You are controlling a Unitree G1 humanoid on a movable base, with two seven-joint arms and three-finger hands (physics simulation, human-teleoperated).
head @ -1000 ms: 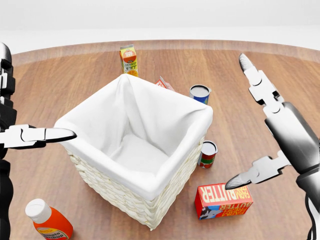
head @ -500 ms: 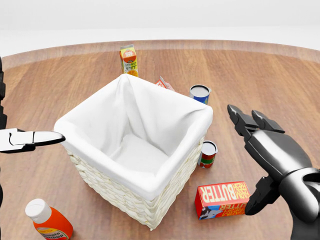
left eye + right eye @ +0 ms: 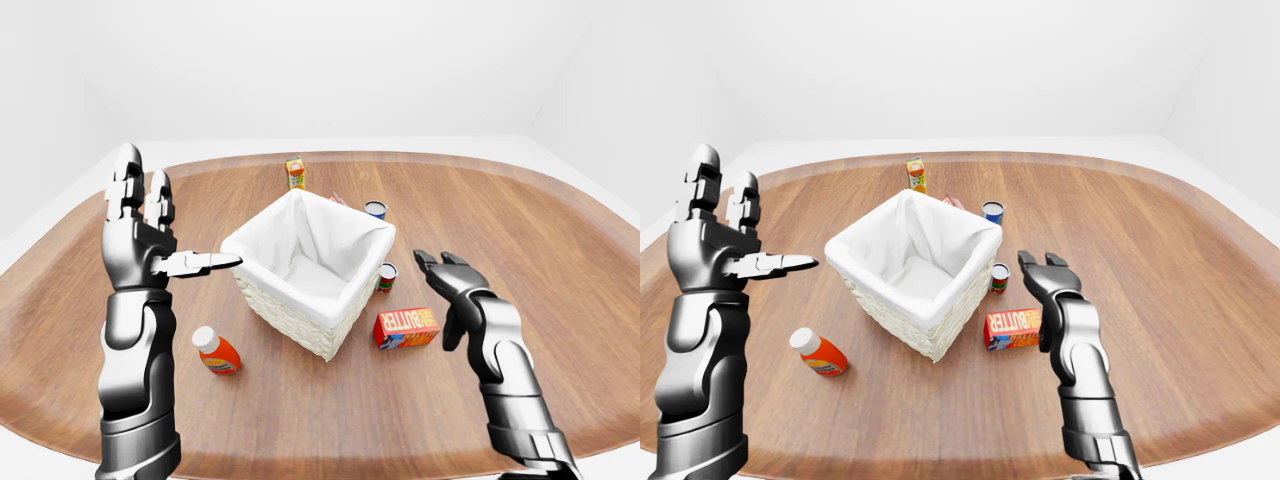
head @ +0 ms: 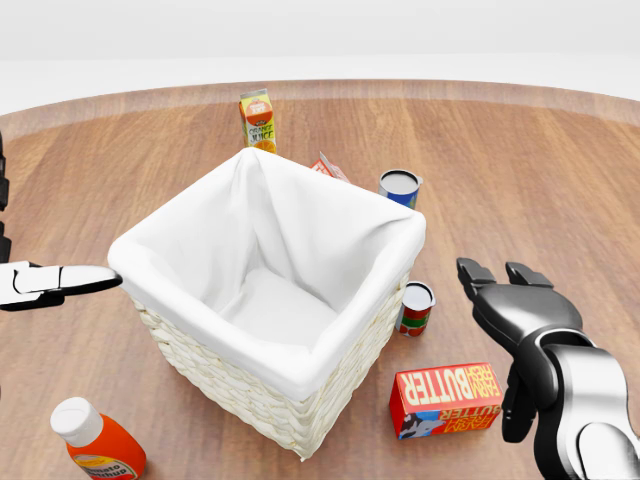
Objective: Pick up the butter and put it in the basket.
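Note:
The butter [image 4: 446, 399] is a red box lying flat on the wooden table, at the lower right of the head view, just right of the basket. The basket [image 4: 230, 375] is white wicker with a white cloth lining and is empty. My right hand [image 4: 512, 310] is open, fingers spread, hanging just right of and above the butter, not touching it. My left hand [image 3: 160, 235] is open and raised left of the basket, its thumb pointing at the rim.
An orange bottle [image 4: 97, 440] lies at the lower left of the basket. A small can [image 4: 415, 307] stands between basket and butter. A blue can [image 4: 399, 186], a red carton [image 4: 328, 167] and a juice carton [image 4: 257, 120] stand beyond the basket.
My right hand has come down from a raised pose to just beside the butter. My left hand has drawn slightly left, away from the basket rim.

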